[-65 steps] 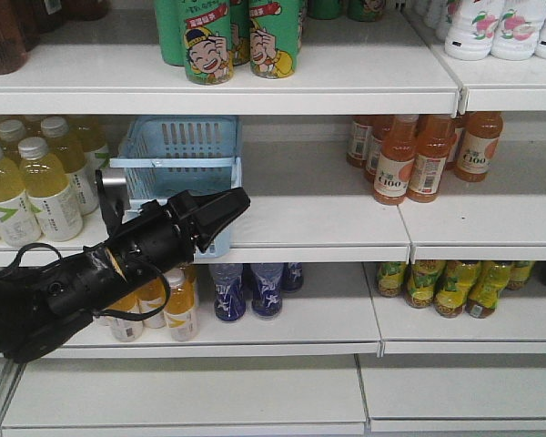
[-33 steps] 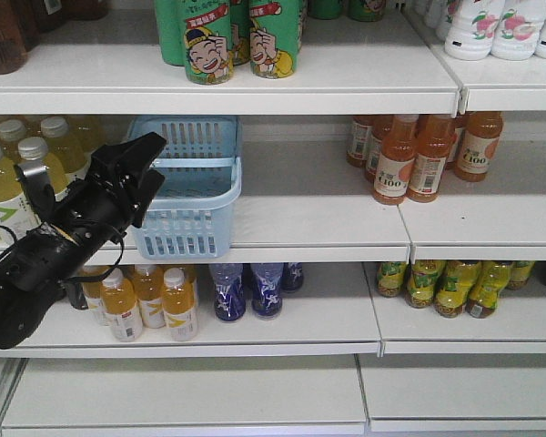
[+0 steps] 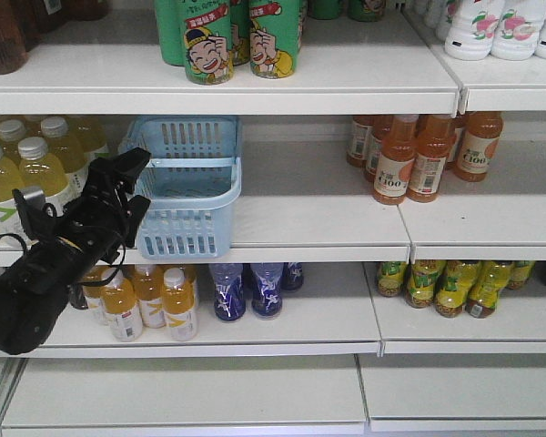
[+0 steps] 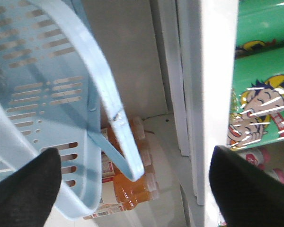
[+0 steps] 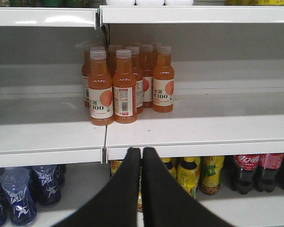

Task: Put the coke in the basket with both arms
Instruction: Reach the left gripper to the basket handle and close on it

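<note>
Beside the light blue slotted plastic basket on the white middle shelf, the left gripper gapes wide, empty; the right gripper is closed, empty.

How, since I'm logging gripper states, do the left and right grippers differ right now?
The left gripper is open, fingertips wide apart; the right gripper is shut, fingers pressed together. The left gripper sits at the basket, with the handle in front of its gap; the right gripper points at orange bottles on a shelf, apart from them. Both are black and hold nothing.
</note>
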Controlling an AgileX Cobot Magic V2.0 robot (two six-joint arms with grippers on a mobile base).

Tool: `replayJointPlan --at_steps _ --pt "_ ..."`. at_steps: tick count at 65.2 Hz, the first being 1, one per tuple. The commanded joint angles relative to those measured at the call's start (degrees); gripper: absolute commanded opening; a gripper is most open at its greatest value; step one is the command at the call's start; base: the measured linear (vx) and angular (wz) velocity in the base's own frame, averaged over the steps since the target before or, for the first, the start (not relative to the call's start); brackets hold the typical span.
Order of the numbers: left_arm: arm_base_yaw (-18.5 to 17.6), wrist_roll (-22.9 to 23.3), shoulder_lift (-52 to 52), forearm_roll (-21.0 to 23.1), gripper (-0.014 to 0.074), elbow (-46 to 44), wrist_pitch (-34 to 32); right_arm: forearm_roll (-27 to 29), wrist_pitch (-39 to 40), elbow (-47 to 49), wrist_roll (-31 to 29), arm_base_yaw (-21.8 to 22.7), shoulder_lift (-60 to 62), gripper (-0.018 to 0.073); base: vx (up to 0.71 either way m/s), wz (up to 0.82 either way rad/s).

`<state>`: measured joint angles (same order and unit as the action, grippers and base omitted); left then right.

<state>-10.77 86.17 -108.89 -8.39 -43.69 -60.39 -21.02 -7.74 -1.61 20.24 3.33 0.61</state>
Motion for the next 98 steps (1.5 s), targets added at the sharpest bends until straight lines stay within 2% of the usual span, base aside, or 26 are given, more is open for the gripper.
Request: replayJointPlan --at_steps 1,12,27,48,67,83,91,98 --pt "0.0 0.5 1.4 1.0 0.0576 -1.4 -5.6 -0.8 4.0 -0.6 -0.3 0.0 1.0 -0.0005 0.0 0.0" --pt "0.0 0.5 0.9 1.0 0.0576 -1.4 -8.4 -0.8 4.0 -0.6 -0.3 0.0 1.0 -0.0005 0.0 0.0" --pt "0.0 0.5 0.4 0.9 0.0576 -2.7 -8.3 -0.8 4.0 -0.6 -0.3 0.0 1.0 -0.0005 0.0 0.0" --pt "0.0 0.4 -0.1 0.9 0.0576 -9.8 2.6 -0.8 4.0 -0.6 -0.3 0.0 1.0 -0.0005 0.0 0.0" --pt "0.0 0.6 -4.4 1.0 0.0576 -16.1 4.4 -0.8 4.0 -0.6 -0.3 0.0 1.0 -0.0005 0.0 0.0" --pt "0.0 3.5 -6.3 1.2 0.0575 -17.4 3.5 -0.8 4.0 -0.6 -0.3 0.0 1.0 -0.0005 0.0 0.0" --pt "0.0 3.5 -6.7 1.0 0.0544 -17.3 3.2 -0.8 4.0 -0.6 -0.3 0.0 1.0 -0.0005 0.0 0.0" --pt "0.0 3.5 -6.7 1.0 0.0472 -17.3 3.1 -0.8 4.0 -0.6 -0.3 0.0 1.0 -0.0005 0.0 0.0"
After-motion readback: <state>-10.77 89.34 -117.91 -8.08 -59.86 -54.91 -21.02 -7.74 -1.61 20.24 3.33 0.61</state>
